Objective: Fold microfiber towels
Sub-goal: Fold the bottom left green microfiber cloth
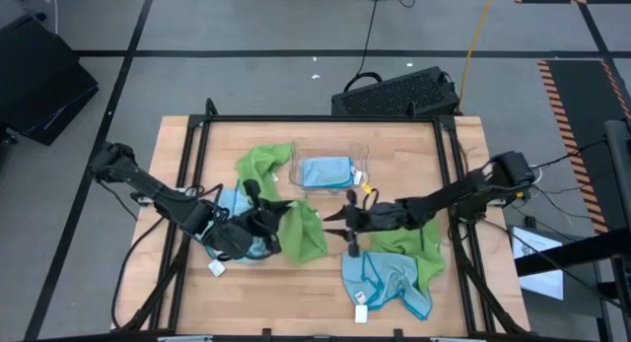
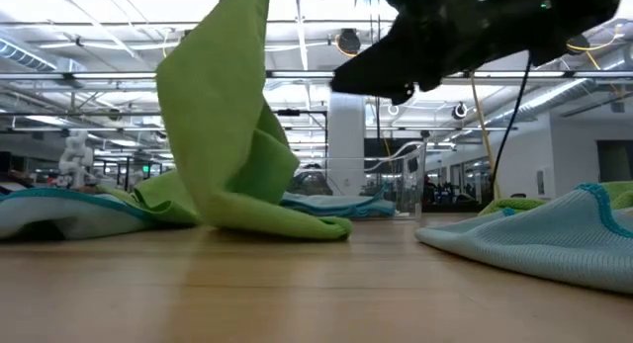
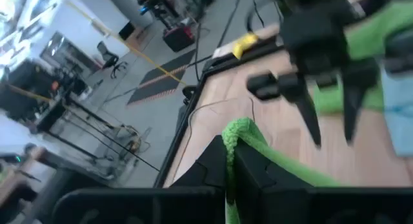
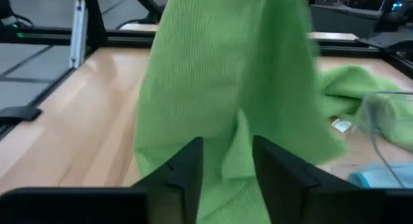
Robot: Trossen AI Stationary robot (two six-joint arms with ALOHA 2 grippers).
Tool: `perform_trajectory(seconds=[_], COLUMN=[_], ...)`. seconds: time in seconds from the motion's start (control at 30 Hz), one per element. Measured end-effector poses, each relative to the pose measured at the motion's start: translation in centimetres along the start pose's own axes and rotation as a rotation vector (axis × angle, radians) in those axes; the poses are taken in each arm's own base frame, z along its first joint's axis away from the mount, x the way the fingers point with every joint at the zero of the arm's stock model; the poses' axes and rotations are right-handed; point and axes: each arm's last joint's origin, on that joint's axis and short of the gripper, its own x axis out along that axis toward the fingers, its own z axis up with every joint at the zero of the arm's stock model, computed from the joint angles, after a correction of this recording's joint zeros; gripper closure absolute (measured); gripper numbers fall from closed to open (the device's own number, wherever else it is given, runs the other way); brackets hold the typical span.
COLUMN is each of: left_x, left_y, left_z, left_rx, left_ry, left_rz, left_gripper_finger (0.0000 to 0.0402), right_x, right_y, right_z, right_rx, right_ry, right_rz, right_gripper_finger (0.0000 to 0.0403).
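A lime green microfiber towel (image 2: 223,116) hangs from my left gripper (image 1: 271,216), which is shut on it left of the table's middle. My right gripper (image 4: 226,166) stands open close in front of the hanging cloth; whether it touches the cloth I cannot tell. Under the left arm a light blue towel (image 1: 232,206) lies on the table. Another green towel (image 1: 266,165) lies crumpled at the back left. A green towel (image 1: 419,248) and a light blue one (image 1: 386,281) lie heaped at the near right. My left gripper pinches a bunched edge of the green towel (image 3: 240,128) between its two fingers, and a small loop of cloth sticks out past the fingertips. The fingers lie nearly level, coming from the table's left. The towel hangs slack below them, its lower end (image 2: 297,224) resting on the table.
A clear plastic tray (image 1: 360,157) at the back middle holds a folded light blue towel (image 1: 327,171). A black frame (image 1: 449,174) rims the wooden table. Bare wood (image 1: 296,293) shows along the near edge between the heaps.
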Motion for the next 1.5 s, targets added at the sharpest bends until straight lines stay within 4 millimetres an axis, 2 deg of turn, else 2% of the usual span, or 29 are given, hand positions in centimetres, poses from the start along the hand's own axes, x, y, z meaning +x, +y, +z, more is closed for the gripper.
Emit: perform_trajectory(seconds=[0.07, 0.23, 0.4, 0.47, 0.57, 0.67, 0.83, 1.03, 1.23, 1.33, 1.5], left_x=[0.0, -0.4, -0.5, -0.3, 0.0, 0.3, 0.9, 1.5, 2.1, 2.2, 2.6], left_y=[-0.1, -1.2, -2.6, -3.1, -3.3, -3.4, -3.5, -3.2, -2.7, -2.9, -3.8], left_z=[-0.1, -0.5, -2.2, -3.2, -3.6, -3.5, -3.2, -3.3, -3.3, -3.3, -2.9], left_rx=[-0.029, -0.059, -0.120, -0.096, -0.095, -0.077, -0.100, -0.164, -0.273, -0.318, -0.336], left_ry=[0.003, 0.004, 0.007, 0.006, -0.018, -0.033, -0.058, -0.041, -0.017, -0.009, -0.065], left_rz=[-0.006, -0.034, -0.054, -0.055, -0.062, -0.141, -0.348, -0.404, -0.388, -0.389, -0.396], left_gripper_finger=[0.0395, 0.0391, 0.0393, 0.0397, 0.0394, 0.0386, 0.0388, 0.0396, 0.0379, 0.0383, 0.0396], right_x=[1.3, 3.3, 4.8, 5.3, 5.6, 5.4, 3.9, 1.6, 1.3, 1.2, 1.7], right_y=[-0.1, -0.2, 0.2, 0.5, 0.7, 0.9, 1.4, 3.0, 4.0, 4.5, 5.4], right_z=[0.1, -1.1, -2.3, -2.7, -2.6, -1.5, 1.8, 4.5, 4.4, 4.0, 2.6], right_rx=[0.001, 0.006, 0.007, 0.011, 0.030, 0.044, 0.043, -0.028, 0.041, 0.101, 0.105], right_ry=[0.002, 0.051, 0.088, 0.092, 0.050, -0.037, -0.188, -0.282, -0.266, -0.223, -0.166], right_rz=[-0.028, -0.048, -0.042, -0.035, -0.027, -0.018, 0.008, 0.054, 0.091, 0.078, 0.058], right_gripper_finger=[0.0249, 0.0209, 0.0203, 0.0205, 0.0208, 0.0207, 0.0199, 0.0193, 0.0193, 0.0193, 0.0204])
